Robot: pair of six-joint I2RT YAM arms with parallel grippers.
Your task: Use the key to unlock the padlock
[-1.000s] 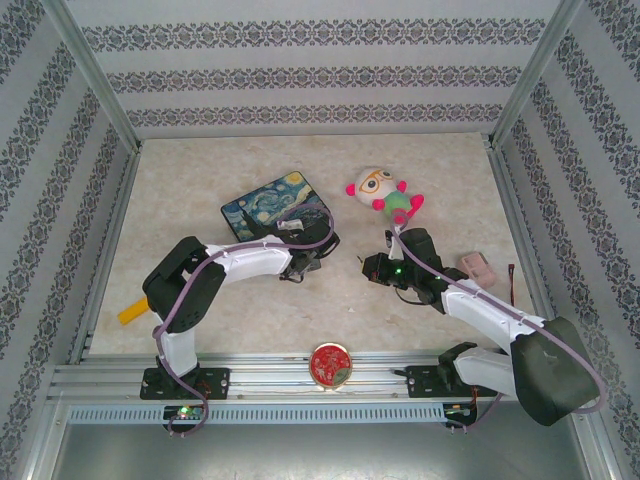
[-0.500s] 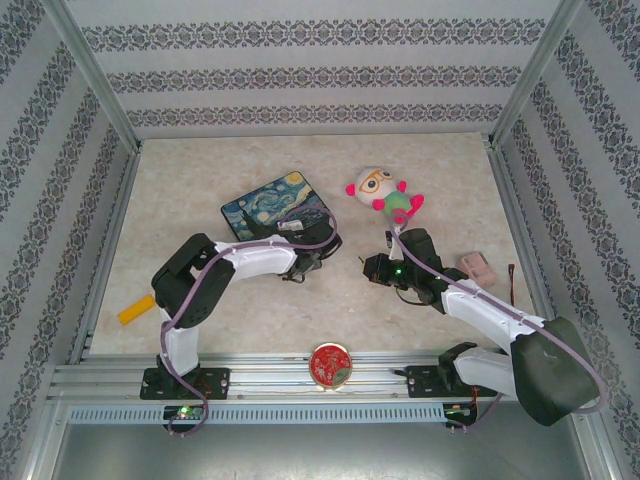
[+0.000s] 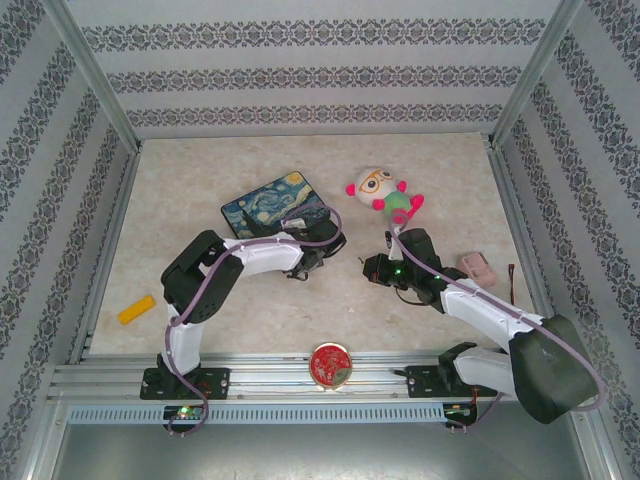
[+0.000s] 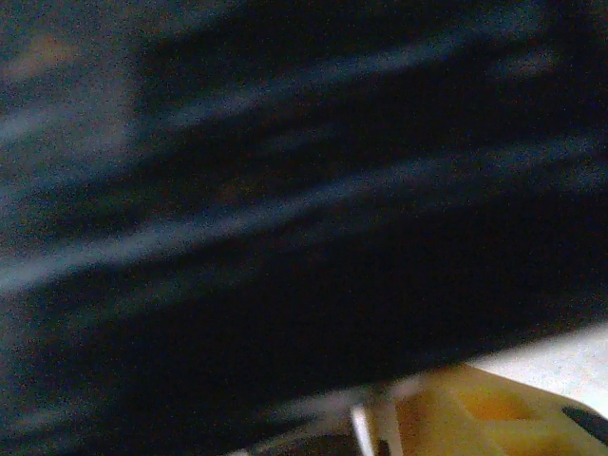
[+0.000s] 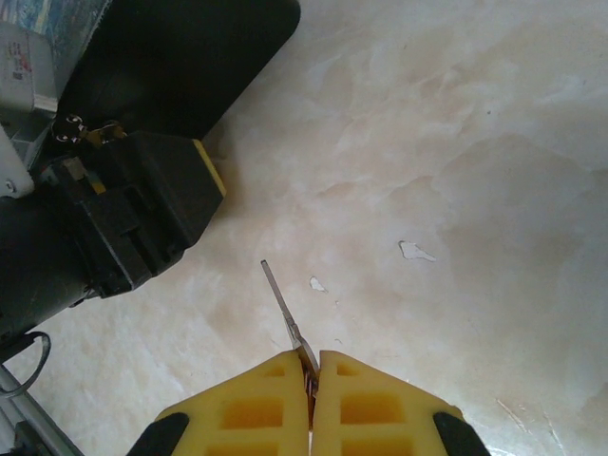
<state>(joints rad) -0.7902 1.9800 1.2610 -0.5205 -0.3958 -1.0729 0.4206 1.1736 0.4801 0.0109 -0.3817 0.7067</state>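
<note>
My left pincer [image 3: 308, 264] has slid up against the tin [image 3: 272, 203]; I cannot tell its grip. My right pincer [image 5: 311, 365] pinches the key [image 5: 279, 300]. My left pincer sits at ten o'clock, and insertion doesn't look near.

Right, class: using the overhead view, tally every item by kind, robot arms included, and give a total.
Robot arms: 2 (left arm, right arm)
Painted tin box: 1
Soft toy: 1
Yellow block: 1
Pink object: 1
Red round disc: 1
Key: 1
Thin dark red stick: 1
Total: 9
</note>
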